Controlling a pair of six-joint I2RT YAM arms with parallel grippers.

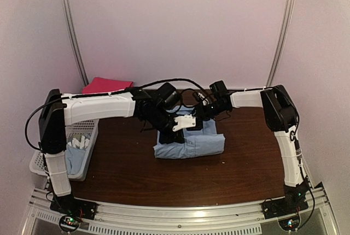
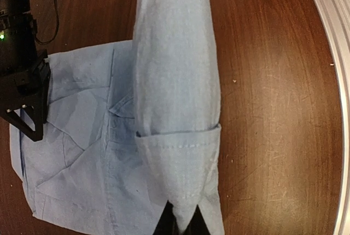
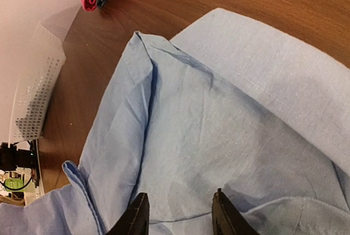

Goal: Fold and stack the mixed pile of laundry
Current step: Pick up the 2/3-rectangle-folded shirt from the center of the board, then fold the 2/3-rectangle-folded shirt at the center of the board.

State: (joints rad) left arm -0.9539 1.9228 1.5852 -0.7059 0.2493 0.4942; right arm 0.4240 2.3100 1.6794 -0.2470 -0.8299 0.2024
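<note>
Light blue shirt point(image 1: 190, 143) lies half-folded on the worktop point(image 1: 126, 169), centre. Our left claw point(image 2: 183, 221) pinches a raised fold of it; our right claw point(image 3: 178, 216) hangs spread over the cloth. We should lay that fold across evenly, edges aligned, before releasing.

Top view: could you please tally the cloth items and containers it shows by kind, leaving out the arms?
White basket: 1
Magenta cloth: 1
Light blue garments: 2, the folded shirt and the garment in the basket
Total: 4
</note>
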